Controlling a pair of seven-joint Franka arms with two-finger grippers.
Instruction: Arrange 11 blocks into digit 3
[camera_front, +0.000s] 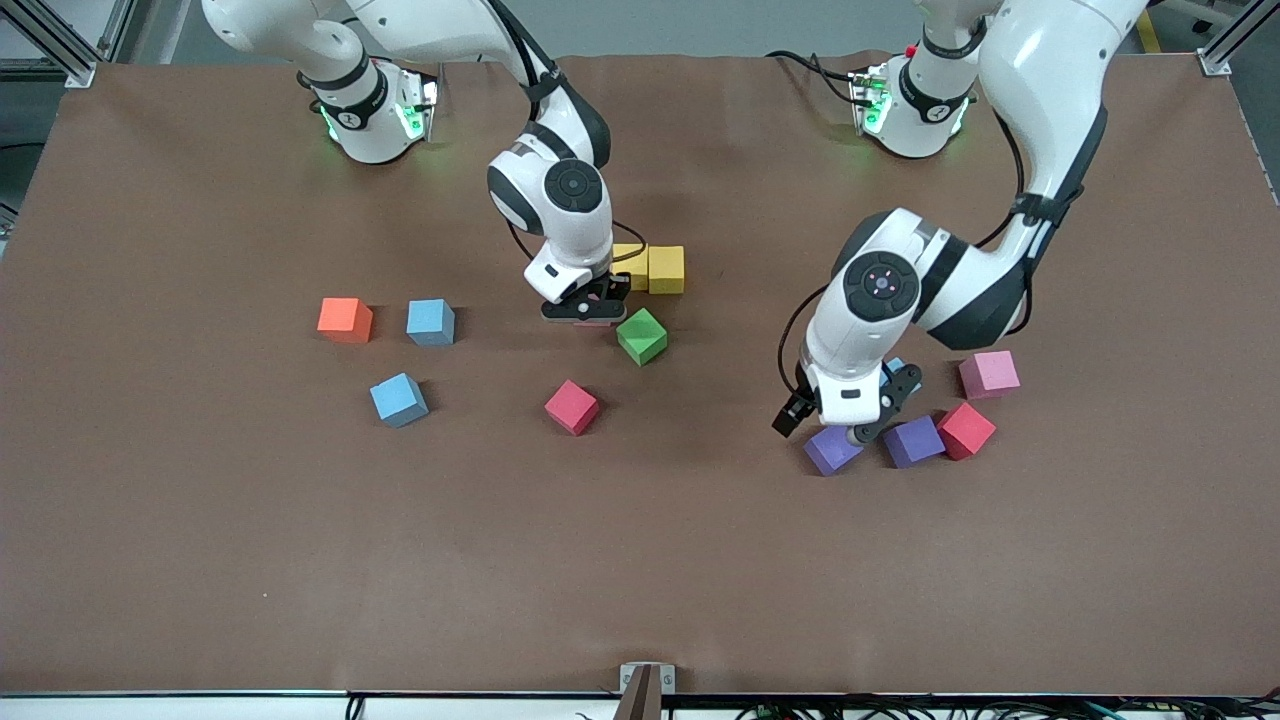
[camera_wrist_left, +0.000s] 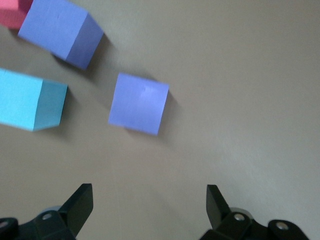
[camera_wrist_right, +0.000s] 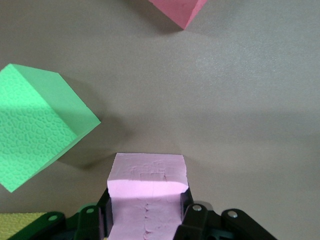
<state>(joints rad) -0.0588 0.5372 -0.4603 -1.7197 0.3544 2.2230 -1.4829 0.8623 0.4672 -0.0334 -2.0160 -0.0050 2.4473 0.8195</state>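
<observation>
Beside the green block (camera_front: 642, 336), the right gripper (camera_front: 588, 308) squeezed a pink block (camera_wrist_right: 146, 192); over a purple block (camera_front: 831, 450), the left gripper's (camera_front: 845, 425) fingers (camera_wrist_left: 80, 204) were spread wide, holding nothing.

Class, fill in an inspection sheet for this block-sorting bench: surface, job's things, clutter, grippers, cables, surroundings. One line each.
Surface: brown table cover, flat.
Job's things: two yellow blocks touching; green block beside them, nearer the camera; red block mid-table; two light blue blocks toward the right arm's end; two purple blocks, a red block and a pink block toward the left arm's end. No digit formed yet.
Clutter: orange cube beside a light blue block.
Grippers: right gripper shut on a pink block, beside the yellow pair; left gripper open over the purple blocks.
Cables: black cables at the arm bases.
Surroundings: metal frame posts at the corners.
</observation>
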